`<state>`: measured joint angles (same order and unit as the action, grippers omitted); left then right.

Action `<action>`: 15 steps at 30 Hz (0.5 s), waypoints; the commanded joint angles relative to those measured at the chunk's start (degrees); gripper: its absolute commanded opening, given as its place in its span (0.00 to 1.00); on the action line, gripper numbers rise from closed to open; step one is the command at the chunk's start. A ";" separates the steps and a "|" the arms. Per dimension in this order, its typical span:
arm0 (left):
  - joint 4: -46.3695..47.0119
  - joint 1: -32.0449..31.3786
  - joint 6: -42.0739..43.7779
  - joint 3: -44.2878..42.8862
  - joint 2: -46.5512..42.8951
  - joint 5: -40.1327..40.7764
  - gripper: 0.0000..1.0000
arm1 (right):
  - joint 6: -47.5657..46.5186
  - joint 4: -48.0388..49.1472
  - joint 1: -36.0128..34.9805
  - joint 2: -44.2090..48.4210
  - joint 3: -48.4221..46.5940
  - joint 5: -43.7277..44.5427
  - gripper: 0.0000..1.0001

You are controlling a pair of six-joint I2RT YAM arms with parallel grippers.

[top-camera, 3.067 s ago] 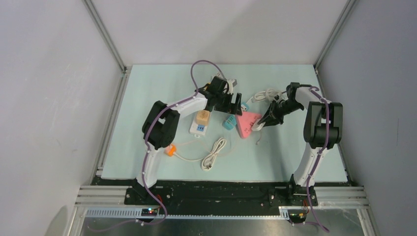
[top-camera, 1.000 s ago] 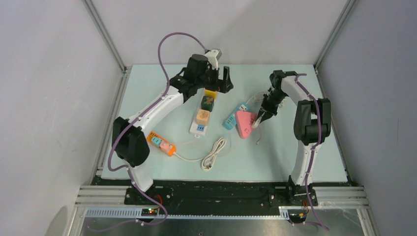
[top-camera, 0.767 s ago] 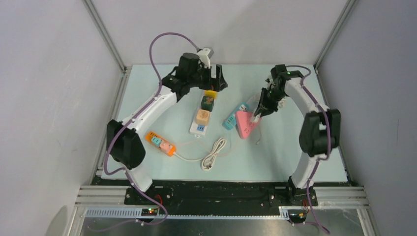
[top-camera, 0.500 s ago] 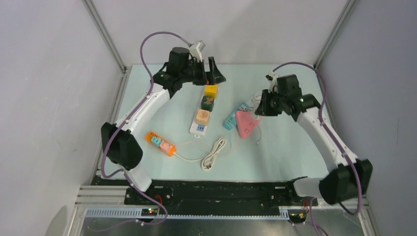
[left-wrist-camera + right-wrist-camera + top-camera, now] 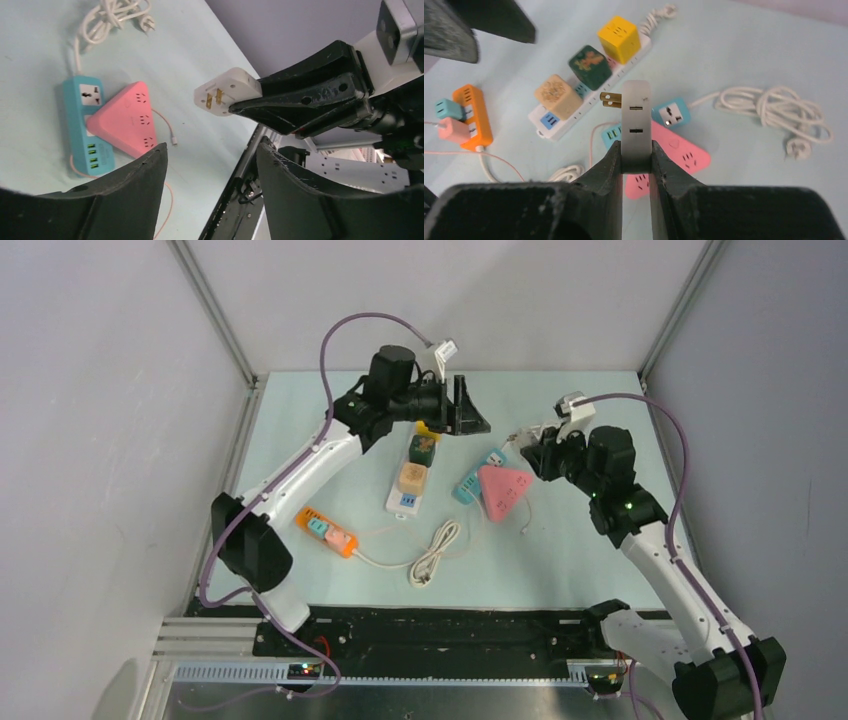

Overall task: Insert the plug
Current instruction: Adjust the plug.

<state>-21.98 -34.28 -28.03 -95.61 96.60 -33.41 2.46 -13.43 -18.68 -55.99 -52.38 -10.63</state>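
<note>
Two brass prongs [image 5: 610, 101] jut from the white plug [image 5: 635, 112] pinched in the right end effector [image 5: 635, 150], aloft near the pink triangular power strip [image 5: 684, 157], while the left end effector [image 5: 210, 150] hangs spread and empty; transport seems underway, so next comes aligning prongs with a socket

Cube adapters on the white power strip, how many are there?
3, on the white power strip: a yellow cube at the far end, a dark green cube in the middle, a tan cube at the near end. None appear hidden.
</note>
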 commanded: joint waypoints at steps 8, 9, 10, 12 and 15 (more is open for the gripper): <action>0.83 0.05 -5.84 -4.50 -3.85 0.95 0.89 | -7.75 21.33 -1.15 3.56 5.01 -11.45 0.00; 0.86 0.07 -6.41 -4.43 -3.38 1.32 0.84 | -7.45 22.17 -1.26 3.24 5.07 -11.34 0.00; 0.81 0.07 -6.59 -4.37 -3.01 1.28 0.72 | -7.15 23.57 -1.38 3.16 5.08 -11.30 0.00; 0.78 -0.04 -6.76 -4.30 -1.80 1.36 0.50 | -5.36 25.61 -1.47 2.68 5.09 -11.48 0.00; 0.76 -0.07 -5.66 -4.19 -1.12 1.51 0.32 | -2.95 27.58 -1.68 2.17 5.09 -12.83 0.00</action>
<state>-21.93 -34.48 -33.74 -97.73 95.98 -32.69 -2.59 5.69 -19.86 -53.78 -47.03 -21.37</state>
